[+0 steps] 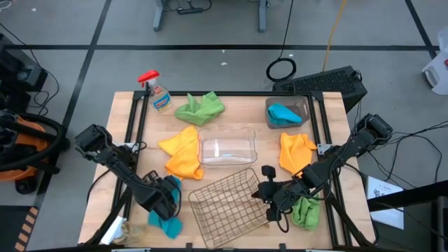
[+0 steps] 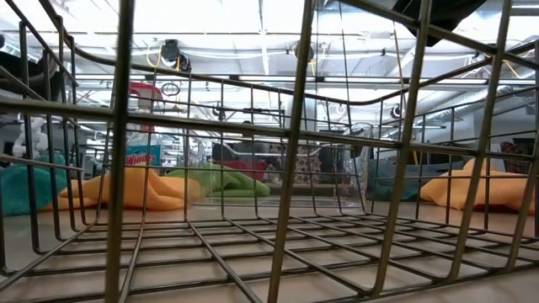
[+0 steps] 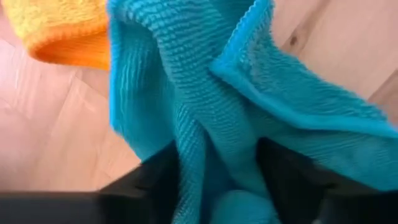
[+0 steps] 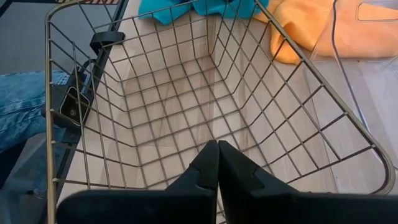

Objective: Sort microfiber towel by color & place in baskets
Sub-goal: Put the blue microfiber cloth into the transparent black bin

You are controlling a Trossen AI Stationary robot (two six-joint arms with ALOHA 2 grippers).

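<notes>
Fingers of the left gripper (image 3: 217, 186) stand on either side of a fold of the crumpled teal-blue microfiber towel (image 3: 236, 106), which fills the gap between them in the left wrist view; whether they have clamped it tight I cannot tell. In the high view that towel (image 1: 166, 222) lies at the lower left of the frame, just left of the empty copper wire-mesh basket (image 1: 227, 203), with the left gripper (image 1: 166, 199) right over it. By my reading, the coming move turns on one thing: the brown-tinted plastic basket (image 1: 302, 106) already holding a teal towel sits in the upper right, diagonally across the table. The right gripper (image 4: 217, 163), fingers pressed together and holding nothing, hovers at the wire basket's right edge.
</notes>
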